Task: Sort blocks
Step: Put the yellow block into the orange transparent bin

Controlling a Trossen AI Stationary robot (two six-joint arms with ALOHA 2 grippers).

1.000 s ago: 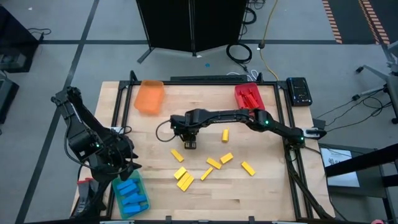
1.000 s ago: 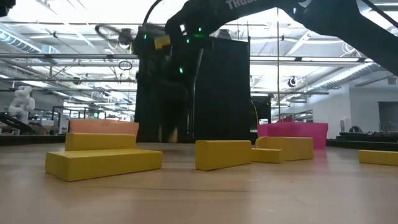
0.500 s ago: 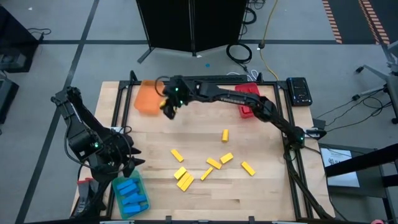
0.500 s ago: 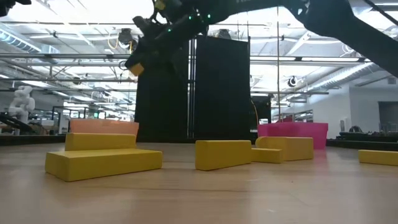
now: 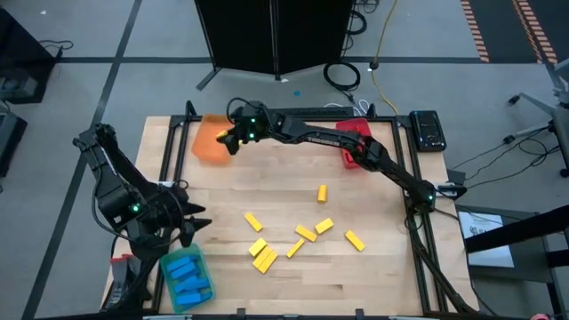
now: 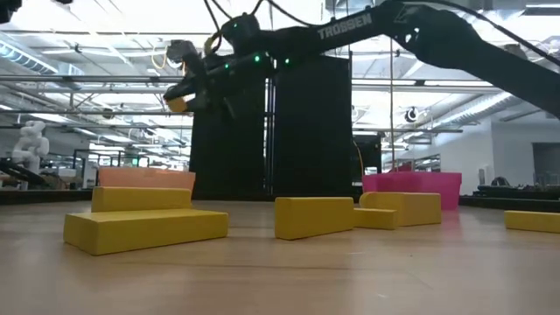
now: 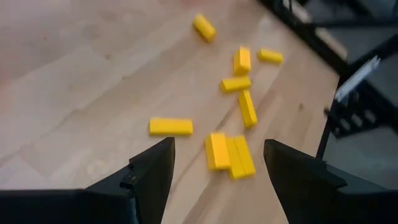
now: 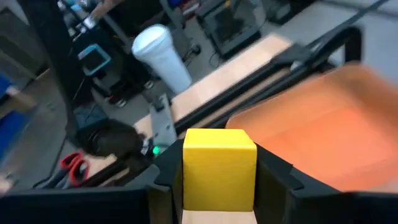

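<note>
My right gripper [image 5: 233, 140] reaches to the table's far left and is shut on one yellow block [image 8: 219, 168], held in the air at the right rim of the orange tray [image 5: 212, 140]. Several more yellow blocks [image 5: 306, 234] lie flat and scattered on the wood at the table's middle and near side. My left gripper [image 7: 217, 150] hangs open above the near left of the table, beside the green tray [image 5: 201, 263] that holds blue blocks [image 5: 185, 276]. It touches nothing. My right gripper pinches the yellow block between its two fingers [image 8: 273, 177], one on each long side [image 8: 247, 177]; the block's square end face [image 8: 219, 163] looks out between them. The fingers come nearly level from the table's right. The block is lifted clear [image 6: 178, 103], high above the wood.
A red tray [image 5: 356, 138] stands at the far right, under the right arm's reach. A black device [image 5: 428, 130] sits off the far right corner. Bare wood lies between the orange tray and the scattered blocks.
My right gripper has risen from low over the table's middle and swung toward the far left, to the orange tray, carrying the yellow block. It has tipped from pointing down to nearly level. My left gripper has turned a little in place.
</note>
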